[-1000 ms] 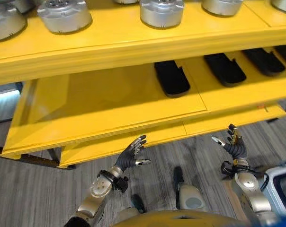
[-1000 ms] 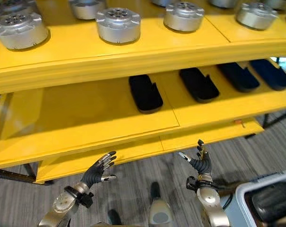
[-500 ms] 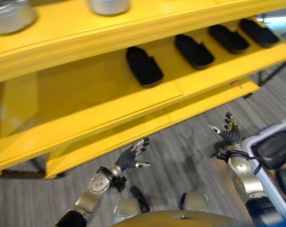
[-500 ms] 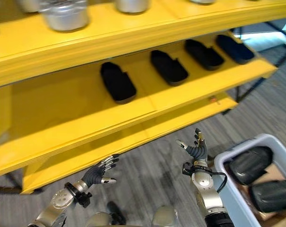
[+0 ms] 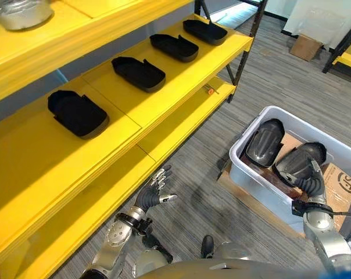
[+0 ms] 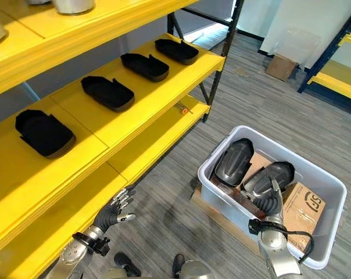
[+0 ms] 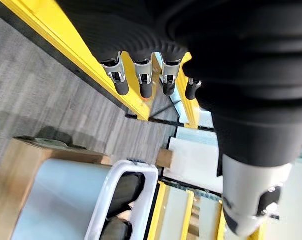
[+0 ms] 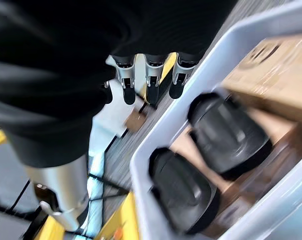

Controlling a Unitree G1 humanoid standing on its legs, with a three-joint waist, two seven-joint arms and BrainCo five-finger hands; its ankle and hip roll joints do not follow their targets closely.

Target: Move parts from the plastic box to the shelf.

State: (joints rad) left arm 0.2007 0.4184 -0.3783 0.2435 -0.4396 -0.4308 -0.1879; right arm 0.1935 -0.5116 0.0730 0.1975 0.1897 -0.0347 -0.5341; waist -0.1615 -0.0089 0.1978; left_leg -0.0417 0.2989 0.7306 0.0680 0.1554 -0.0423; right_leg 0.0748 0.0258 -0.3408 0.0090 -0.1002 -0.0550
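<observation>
We had L hand [image 5: 153, 193] spread open, empty, low by the shelf [image 5: 181, 87] edge. R hand [image 6: 270, 203] fingers straight, nothing held, over box [image 6: 222, 152]. Two dark parts [image 6: 235, 161] lay in box; four black trays [image 6: 107, 93] on shelf beyond.
</observation>
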